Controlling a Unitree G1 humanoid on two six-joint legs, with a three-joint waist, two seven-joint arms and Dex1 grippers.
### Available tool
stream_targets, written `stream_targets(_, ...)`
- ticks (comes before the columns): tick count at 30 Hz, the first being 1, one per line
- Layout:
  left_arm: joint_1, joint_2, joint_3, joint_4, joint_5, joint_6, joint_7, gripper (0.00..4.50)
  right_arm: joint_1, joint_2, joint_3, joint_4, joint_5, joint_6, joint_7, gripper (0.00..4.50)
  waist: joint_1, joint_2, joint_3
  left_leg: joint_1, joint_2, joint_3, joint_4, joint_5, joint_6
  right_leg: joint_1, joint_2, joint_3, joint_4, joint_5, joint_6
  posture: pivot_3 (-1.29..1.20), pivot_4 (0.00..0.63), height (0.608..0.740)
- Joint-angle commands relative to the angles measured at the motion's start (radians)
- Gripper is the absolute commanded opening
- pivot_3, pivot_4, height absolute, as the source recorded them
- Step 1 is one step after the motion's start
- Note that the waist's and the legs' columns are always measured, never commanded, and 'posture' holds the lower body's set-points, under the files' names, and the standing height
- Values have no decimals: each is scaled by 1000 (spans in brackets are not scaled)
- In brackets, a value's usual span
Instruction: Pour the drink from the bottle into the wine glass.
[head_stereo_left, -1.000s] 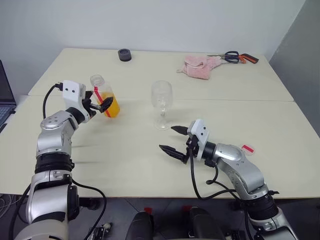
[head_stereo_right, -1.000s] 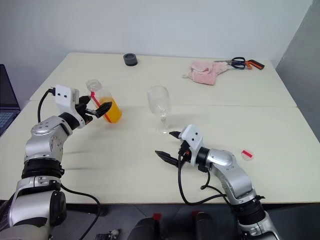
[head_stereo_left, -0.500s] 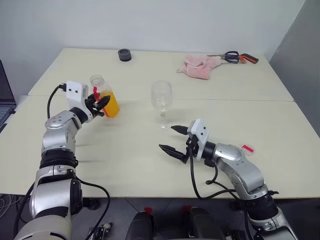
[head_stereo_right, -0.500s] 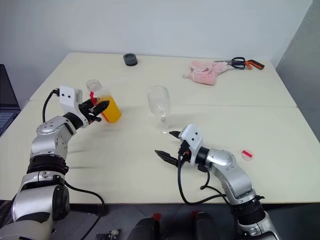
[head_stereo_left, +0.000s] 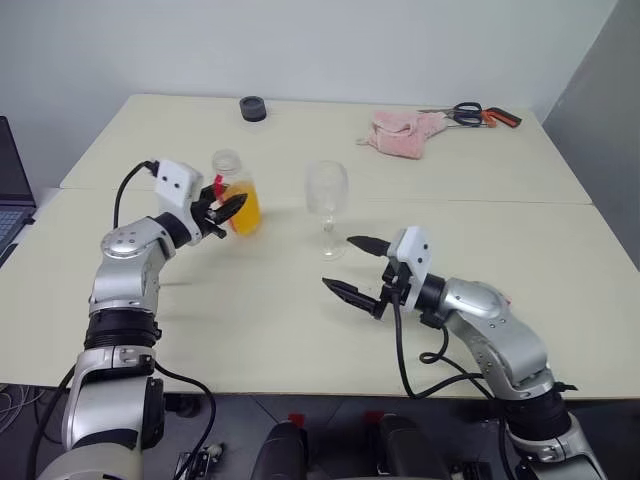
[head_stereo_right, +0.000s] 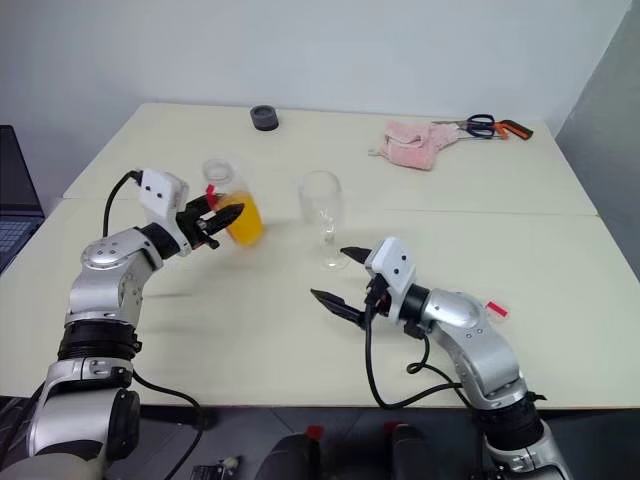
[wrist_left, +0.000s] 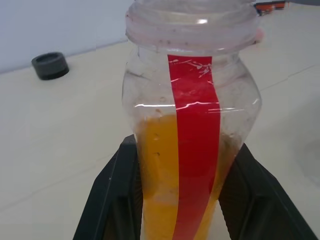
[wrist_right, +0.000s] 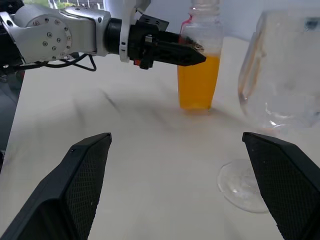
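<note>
The bottle (head_stereo_left: 238, 193) is upright, uncapped, with a red label strip, and its lower half holds the orange drink (head_stereo_left: 245, 211). My left gripper (head_stereo_left: 231, 205) is shut on its body; in the left wrist view the black fingers (wrist_left: 116, 192) clamp both sides. The empty wine glass (head_stereo_left: 327, 192) stands on the table just right of the bottle, apart from it. My right gripper (head_stereo_left: 338, 262) hovers open just in front of the glass's foot, with nothing between its fingers. Its wrist view shows the bottle (wrist_right: 199, 70) and the glass (wrist_right: 280, 85) side by side.
At the table's (head_stereo_left: 250, 320) far side lie a black roll of tape, a pink cloth (head_stereo_left: 405, 133) and scissors (head_stereo_left: 475, 114). A laptop (head_stereo_left: 10, 195) sits at the left edge. A small pink-red cap (head_stereo_right: 497, 311) lies by my right forearm.
My left gripper closed on the bottle and carried it rightward, closer to the wine glass. The right gripper rose slightly, still open.
</note>
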Motion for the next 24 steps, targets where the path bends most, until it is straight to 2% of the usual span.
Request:
stream_targets(1,-44,8,-31,-106,37,-32,17,1636,-49,1,-55,-80,46,37,-38,4500,-1,0,0,0,0,0,0,0,0,0,0,0,0,0,0,0,150,740)
stream_targets(11,-134,3,-120,-141,162,-119,68,1636,-117,40,-102,-100,63,139,-179,4500,-2,0,0,0,0,0,0,0,0,0,0,0,0,0,0,0,150,740)
stream_targets(24,-214,21,-204,-28,344,-376,125,1636,-159,60,-63,-50,-29,65,-255,4500,-4,0,0,-1,0,1,-1,0,0,-2,1,1,0,0,0,0,150,740)
